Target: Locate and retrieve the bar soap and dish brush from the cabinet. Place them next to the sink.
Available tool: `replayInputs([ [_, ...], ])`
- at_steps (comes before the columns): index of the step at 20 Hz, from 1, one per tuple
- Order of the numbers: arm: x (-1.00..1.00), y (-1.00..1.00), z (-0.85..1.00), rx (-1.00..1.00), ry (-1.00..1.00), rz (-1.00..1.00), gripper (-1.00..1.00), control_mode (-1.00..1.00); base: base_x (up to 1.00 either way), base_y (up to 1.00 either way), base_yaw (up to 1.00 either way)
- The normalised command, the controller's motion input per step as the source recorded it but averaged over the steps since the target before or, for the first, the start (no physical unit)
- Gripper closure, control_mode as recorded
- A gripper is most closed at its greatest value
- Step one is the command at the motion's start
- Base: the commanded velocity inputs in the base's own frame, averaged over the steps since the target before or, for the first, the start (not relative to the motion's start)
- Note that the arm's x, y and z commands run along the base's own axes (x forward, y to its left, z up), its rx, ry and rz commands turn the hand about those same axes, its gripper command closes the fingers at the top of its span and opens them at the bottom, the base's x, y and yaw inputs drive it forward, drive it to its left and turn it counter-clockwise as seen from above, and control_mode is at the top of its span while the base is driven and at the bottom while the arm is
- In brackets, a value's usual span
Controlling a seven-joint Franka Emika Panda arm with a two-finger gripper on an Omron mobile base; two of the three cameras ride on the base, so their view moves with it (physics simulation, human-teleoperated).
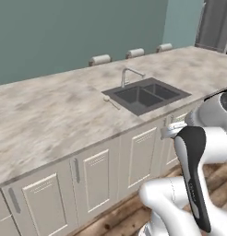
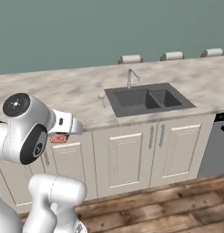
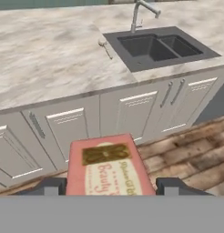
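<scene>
Marbled counter runs across frame top, sink upper right. Gripper at bottom centre, jaws clamped on the bar soap, carried toward the sink. Dish brush, probably, lies just left of the basin.

The counter lies broad and bare to the left of the sink, open ground where a claw could come down freely. Just beside the sink's left rim lies the dish brush, the one small thing on that side. The faucet rises behind the basin and arches over it, standing in the way of a pass across the back edge. Along the far edge three stool backs stand low, behind the sink. The claw is already filled by the bar soap, out over the wooden floor in front of the lower cabinet doors.
</scene>
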Motion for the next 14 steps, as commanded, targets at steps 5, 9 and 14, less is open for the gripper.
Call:
replayInputs([
  [5,0.00,0.00,0.00,0.00,0.00,0.00,1.00,1.00,0.59,-0.06,0.34],
  [9,0.00,0.00,0.00,0.00,0.00,0.00,1.00,1.00,0.70,-0.06,0.34],
  [14,0.00,0.00,0.00,0.00,0.00,0.00,1.00,1.00,0.82,-0.31,0.23],
])
